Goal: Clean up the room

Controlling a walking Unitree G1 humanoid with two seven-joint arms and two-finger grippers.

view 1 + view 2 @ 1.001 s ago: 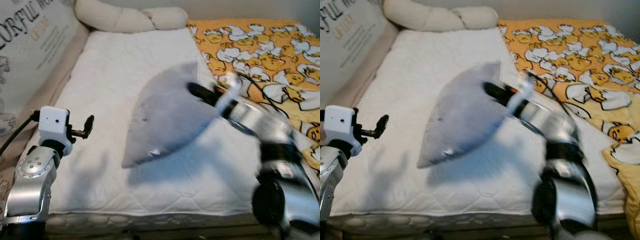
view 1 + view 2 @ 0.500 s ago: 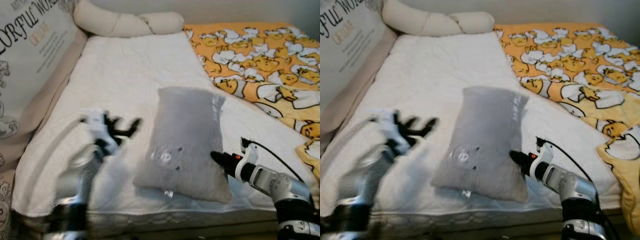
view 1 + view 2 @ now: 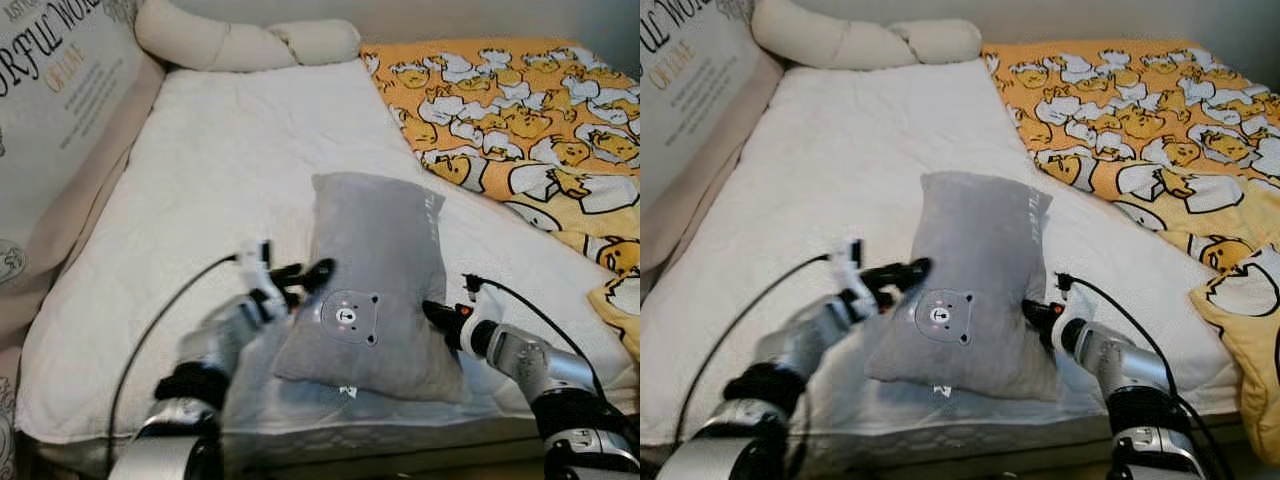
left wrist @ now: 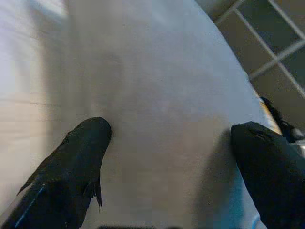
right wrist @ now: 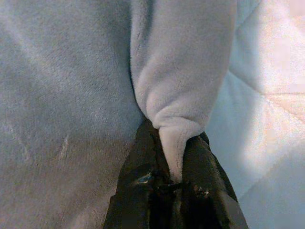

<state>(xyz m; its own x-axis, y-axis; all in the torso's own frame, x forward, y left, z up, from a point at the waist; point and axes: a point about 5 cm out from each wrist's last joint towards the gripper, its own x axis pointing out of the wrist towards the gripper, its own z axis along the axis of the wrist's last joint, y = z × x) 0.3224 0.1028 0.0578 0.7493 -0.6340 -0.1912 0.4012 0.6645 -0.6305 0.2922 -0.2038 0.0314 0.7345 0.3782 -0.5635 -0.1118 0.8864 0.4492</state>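
Right gripper pinches only a thin fold of the grey pillow, left gripper gaping open at its left edge, so any tug could slip the plush free onto the mattress.

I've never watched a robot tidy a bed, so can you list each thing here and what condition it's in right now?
Grey bear pillow: lying flat on the mattress, bear face up.
Right gripper: shut on the pillow's edge.
Left gripper: open, at the pillow's other side.
Duck blanket: rumpled, spread over the bed's right side.
White mattress: bare.
Cream knotted cushion: at the head.
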